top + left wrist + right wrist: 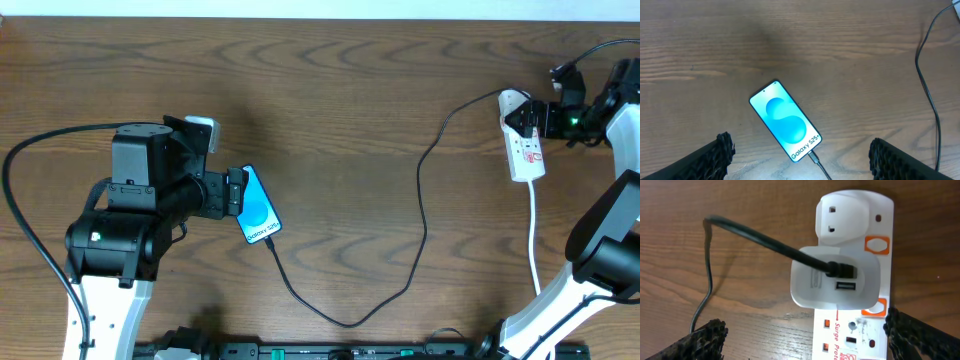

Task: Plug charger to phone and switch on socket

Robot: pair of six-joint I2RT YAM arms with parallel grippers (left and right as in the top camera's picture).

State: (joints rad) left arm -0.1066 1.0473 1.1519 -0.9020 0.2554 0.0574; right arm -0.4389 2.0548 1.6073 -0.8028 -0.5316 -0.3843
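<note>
The phone (261,214) lies flat on the wooden table with its blue screen up; in the left wrist view (785,121) it reads "Galaxy S25+". The black charger cable (420,220) has its tip in the phone's bottom port (814,158). It loops across the table to a white adapter (835,277) plugged into the white power strip (526,150). My left gripper (237,192) is open and empty above the phone's top end (801,152). My right gripper (530,118) is open and hovers over the strip's adapter end (810,335). Orange switches (876,245) sit beside the sockets.
The strip's white cord (535,240) runs toward the front edge near the right arm's base. The cable's slack loop (350,322) lies near the front edge between the arms. A black robot cable (20,220) arcs at the left.
</note>
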